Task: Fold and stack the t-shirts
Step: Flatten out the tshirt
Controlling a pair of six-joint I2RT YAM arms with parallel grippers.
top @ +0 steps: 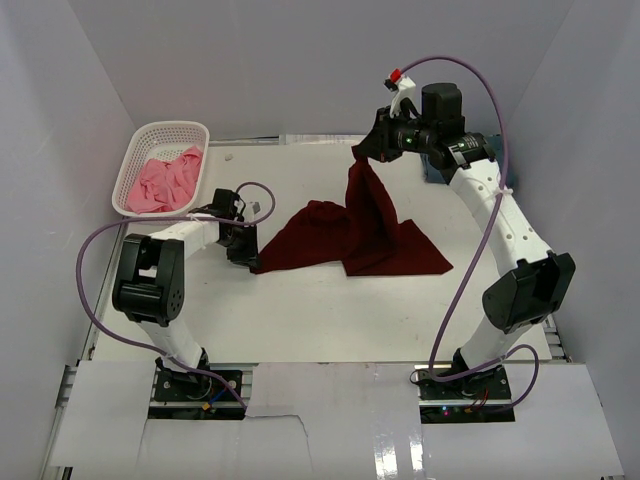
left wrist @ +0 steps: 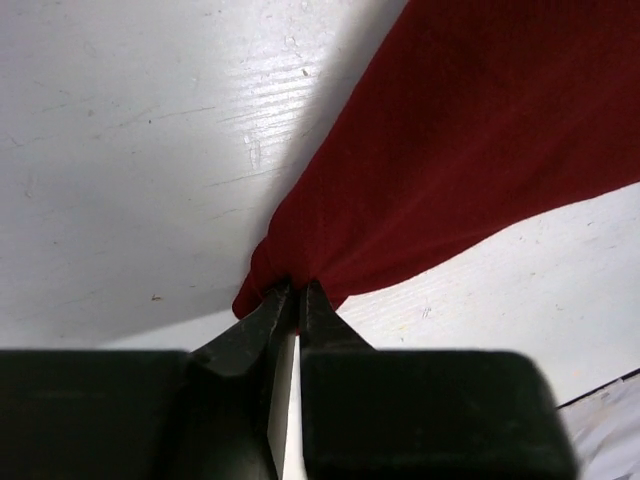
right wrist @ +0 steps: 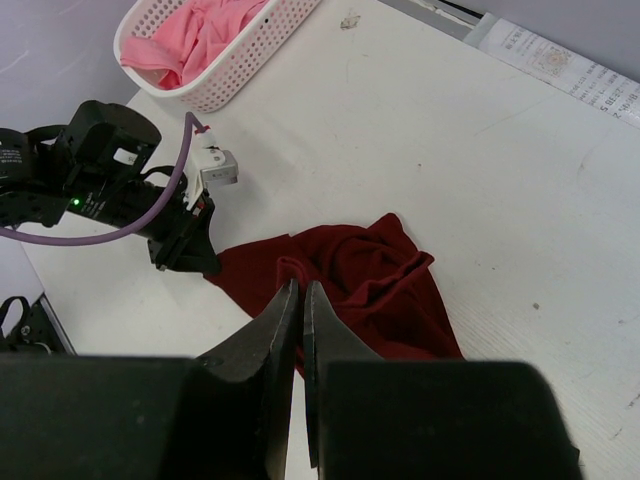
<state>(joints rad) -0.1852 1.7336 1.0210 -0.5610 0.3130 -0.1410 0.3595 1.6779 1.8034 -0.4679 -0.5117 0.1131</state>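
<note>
**Maroon shirt pinched at both ends, one end raised**

I have the maroon t-shirt (top: 345,240) near the middle of the white table (top: 300,320), with both claws on it. The right gripper (top: 362,152) is up over the far side of the table, clenched on one edge of the cloth. From there the fabric hangs down in a narrow gathered column and spreads into a wide, rumpled patch on the table. In the right wrist view my fingers are pressed almost together, and the shirt lies below them in soft folds.

The left gripper (left wrist: 298,288) is down at table level at the shirt's left corner. In its wrist view the fingers have only a thin slit between them, and the corner of the maroon cloth is bunched right at their tips, so I read it as pinched on that corner. From the pinch the fabric fans out up and to the right across the bare tabletop.

The shirt's right-hand corner lies flat and pointed on the table, apart from both claws.

At the far left corner sits the white lattice basket (top: 170,127), well apart from the maroon shirt. The pink t-shirt (top: 165,182) is crumpled inside it, unfolded. A grey-blue sliver shows behind the right arm, and I cannot tell what it is.
</note>
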